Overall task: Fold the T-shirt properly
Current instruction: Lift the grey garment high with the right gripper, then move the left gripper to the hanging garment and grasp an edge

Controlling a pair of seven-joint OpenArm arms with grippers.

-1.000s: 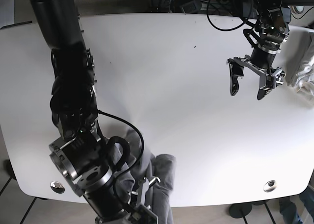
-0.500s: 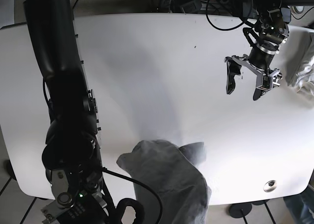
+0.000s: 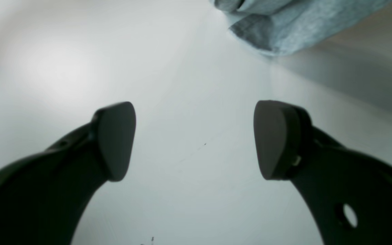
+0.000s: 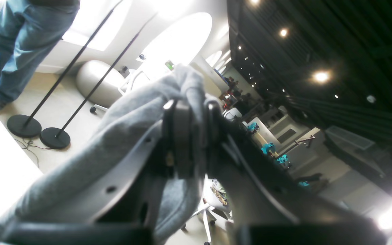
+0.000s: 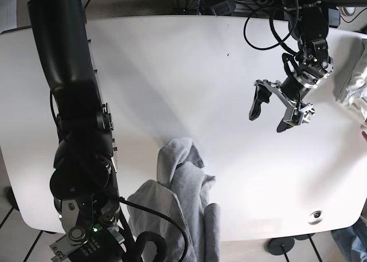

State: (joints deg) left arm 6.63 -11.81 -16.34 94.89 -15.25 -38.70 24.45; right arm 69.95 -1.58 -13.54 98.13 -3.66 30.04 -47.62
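Soft grey T-shirt hanging over the smooth white table; right gripper looks clamped on its fabric, left gripper spread wide, empty.

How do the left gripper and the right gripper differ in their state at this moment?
The left gripper is open and holds nothing; the right gripper is shut on the T-shirt. The left gripper hangs over the bare table, while the right gripper's view points away from it, toward the room. Both grippers have dark fingers.
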